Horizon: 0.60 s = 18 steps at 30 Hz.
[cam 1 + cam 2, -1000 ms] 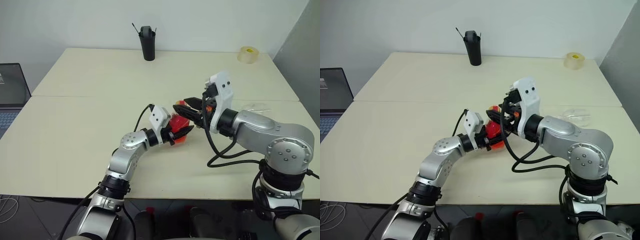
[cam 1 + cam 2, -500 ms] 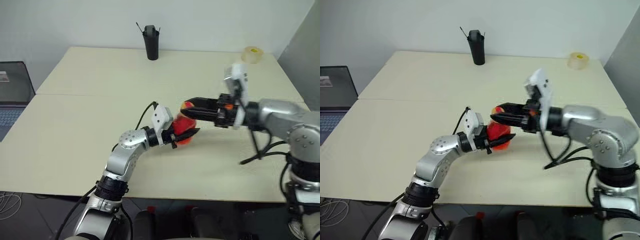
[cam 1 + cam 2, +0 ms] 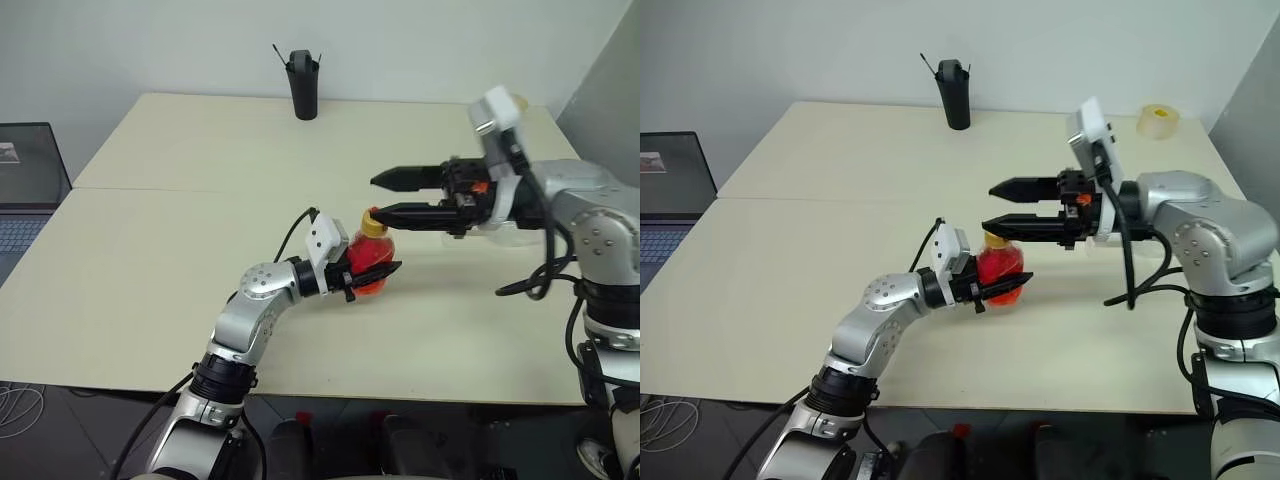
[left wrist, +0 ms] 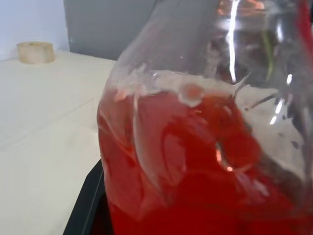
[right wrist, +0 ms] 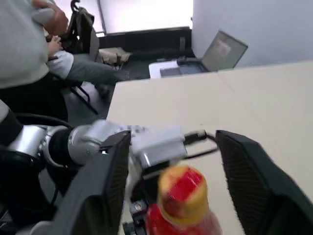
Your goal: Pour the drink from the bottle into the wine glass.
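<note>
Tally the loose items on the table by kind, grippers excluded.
Bottle, red drink inside, yellow-and-red cap: 1
Black cup at the far edge: 1
Tape roll at the far right corner: 1
Wine glass, clear, partly hidden behind the right arm: 1
Total: 4

The left arm reached in from the desk's (image 3: pixel 150 240) near edge, forearm angled toward the middle, its wrist level and turned to the right. The left gripper (image 3: pixel 375 277) was closed on the bottle (image 3: pixel 370 262), black fingers clasping its body from either side. The right arm came in from the desk's right edge, elbow raised, forearm level and pointing left. The right gripper (image 3: pixel 388 197) hung above the bottle's cap with its two long fingers (image 3: pixel 405 178) spread wide apart, one over the other, holding nothing.
</note>
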Available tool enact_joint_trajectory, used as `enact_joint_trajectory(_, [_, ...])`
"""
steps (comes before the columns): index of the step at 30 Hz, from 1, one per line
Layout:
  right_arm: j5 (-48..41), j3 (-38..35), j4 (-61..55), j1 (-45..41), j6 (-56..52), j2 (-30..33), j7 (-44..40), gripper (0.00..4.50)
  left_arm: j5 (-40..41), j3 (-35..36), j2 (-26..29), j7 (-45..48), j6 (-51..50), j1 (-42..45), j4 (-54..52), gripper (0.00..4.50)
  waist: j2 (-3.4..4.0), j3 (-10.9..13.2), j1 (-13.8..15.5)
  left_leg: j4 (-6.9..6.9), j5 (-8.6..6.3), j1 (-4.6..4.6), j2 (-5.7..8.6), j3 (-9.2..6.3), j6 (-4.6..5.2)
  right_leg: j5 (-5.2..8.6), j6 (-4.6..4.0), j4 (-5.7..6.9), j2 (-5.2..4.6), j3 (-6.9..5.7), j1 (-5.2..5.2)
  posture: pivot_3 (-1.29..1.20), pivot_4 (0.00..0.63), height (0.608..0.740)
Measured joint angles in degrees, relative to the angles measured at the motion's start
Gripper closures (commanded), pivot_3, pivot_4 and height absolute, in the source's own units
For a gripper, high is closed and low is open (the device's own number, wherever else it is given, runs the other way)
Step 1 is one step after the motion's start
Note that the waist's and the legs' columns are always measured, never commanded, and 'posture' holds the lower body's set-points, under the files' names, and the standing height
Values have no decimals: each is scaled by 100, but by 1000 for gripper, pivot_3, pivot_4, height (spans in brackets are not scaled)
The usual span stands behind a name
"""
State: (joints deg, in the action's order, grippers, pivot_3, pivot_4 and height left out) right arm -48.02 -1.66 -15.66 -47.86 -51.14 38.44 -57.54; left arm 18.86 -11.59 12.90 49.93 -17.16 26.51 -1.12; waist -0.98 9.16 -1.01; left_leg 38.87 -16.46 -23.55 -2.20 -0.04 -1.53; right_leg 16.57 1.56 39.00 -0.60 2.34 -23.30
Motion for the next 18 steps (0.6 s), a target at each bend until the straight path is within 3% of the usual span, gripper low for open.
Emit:
enact_joint_trajectory(6, [-582, -756, -1272, 495, -958, 135, 1724, 473, -111, 8, -143, -161, 151, 59, 391, 2578, 1, 0, 38, -1, 0, 1, -1, 6, 0, 0, 1, 2, 4, 0, -1, 0, 150, 740])
enact_joint_trajectory(9, [-1081, -988, -1874, 630, -1694, -14, 2976, 473, -244, 30, -200, -305, 307, 214, 735, 2578, 0, 0, 32, -1, 0, 1, -6, 5, 0, 0, 0, 4, 10, 3, -1, 0, 150, 740])
enact_joint_trajectory(14, [-1874, -1073, -2393, 712, -2520, -761, 5295, 473, -346, 83, -329, -372, 522, 450, 1072, 2579, 0, -1, 32, -1, 0, -1, -6, 6, -1, 0, 0, 3, 10, 5, -1, 0, 150, 740])
enact_joint_trajectory(18, [-1959, -1023, -2464, 932, -2704, -1521, 6902, 473, -350, 68, -427, -292, 539, 500, 1127, 2601, 1, -1, 39, -1, 2, -10, -4, 5, -3, 0, 1, 3, 9, 5, -8, 0, 150, 740])
